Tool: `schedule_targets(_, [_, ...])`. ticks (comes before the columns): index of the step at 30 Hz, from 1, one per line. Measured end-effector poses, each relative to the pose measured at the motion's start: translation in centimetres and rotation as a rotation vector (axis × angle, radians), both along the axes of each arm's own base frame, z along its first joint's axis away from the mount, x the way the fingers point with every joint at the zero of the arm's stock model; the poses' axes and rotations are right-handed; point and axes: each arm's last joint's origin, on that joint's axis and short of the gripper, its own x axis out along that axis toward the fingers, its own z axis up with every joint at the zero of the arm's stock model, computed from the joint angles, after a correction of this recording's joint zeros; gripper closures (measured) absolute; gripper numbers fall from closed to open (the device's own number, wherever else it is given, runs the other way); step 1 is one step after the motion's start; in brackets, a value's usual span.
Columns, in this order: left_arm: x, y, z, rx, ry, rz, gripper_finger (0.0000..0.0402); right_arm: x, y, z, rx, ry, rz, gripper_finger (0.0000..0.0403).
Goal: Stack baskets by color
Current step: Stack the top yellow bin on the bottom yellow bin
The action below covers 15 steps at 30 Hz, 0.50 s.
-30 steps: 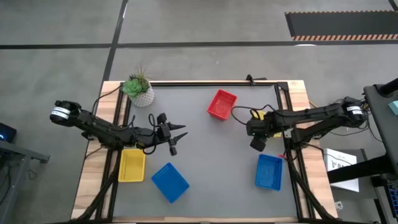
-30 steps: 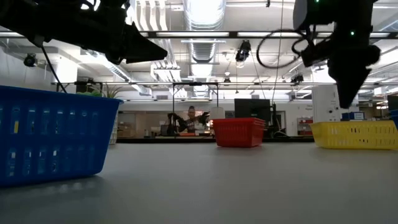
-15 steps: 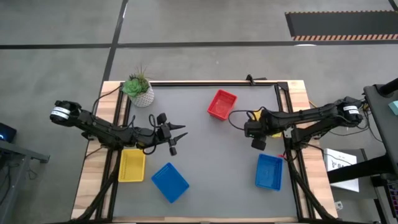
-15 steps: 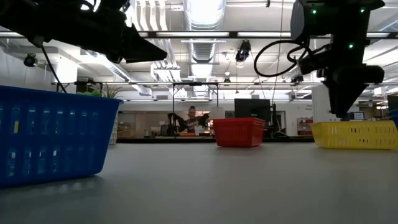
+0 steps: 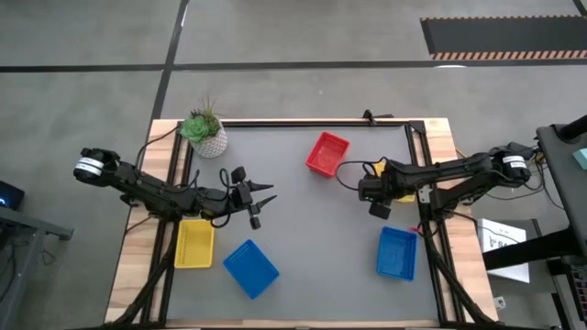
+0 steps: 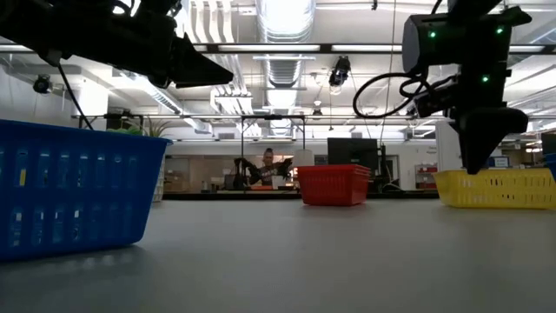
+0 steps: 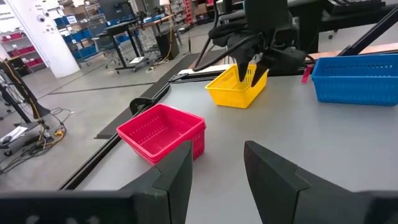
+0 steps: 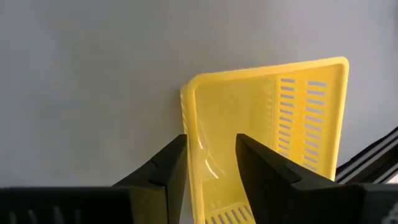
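Observation:
A yellow basket [image 8: 273,124] stands on its base near the table's right edge, mostly hidden under my right arm in the high view [image 5: 382,170]. My right gripper [image 8: 211,140] points down over its end, open, one finger outside the end wall [image 8: 190,155] and one inside; no touch shows. It also shows in the left wrist view [image 7: 249,71]. My left gripper [image 5: 266,197] hovers open and level left of the table's middle, holding nothing. A red basket [image 5: 327,153] sits at the far middle, and a second yellow basket [image 5: 193,243] at the near left. Two blue baskets [image 5: 250,268] [image 5: 396,253] sit near the front.
A white potted plant [image 5: 205,134] stands at the far left corner. A black frame rail [image 5: 312,122] runs along the table's far edge, with wooden strips at both sides. Bare grey tabletop [image 5: 312,229] lies between the two arms.
My right gripper has sunk toward the yellow basket on the right and shifted slightly toward the table's far edge, its wrist turning a little. No basket has moved.

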Motion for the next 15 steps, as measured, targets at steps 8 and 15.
schedule_targets(8, [0.0,0.0,0.0,0.0,0.0,0.0,0.0272,0.9,0.0,-1.2,0.002,0.027,0.0,0.0278])
schedule_targets(15, [0.0,0.0,0.0,0.0,0.0,-0.001,0.0272,1.2,0.0,-1.9,0.01,0.054,0.0,0.035])
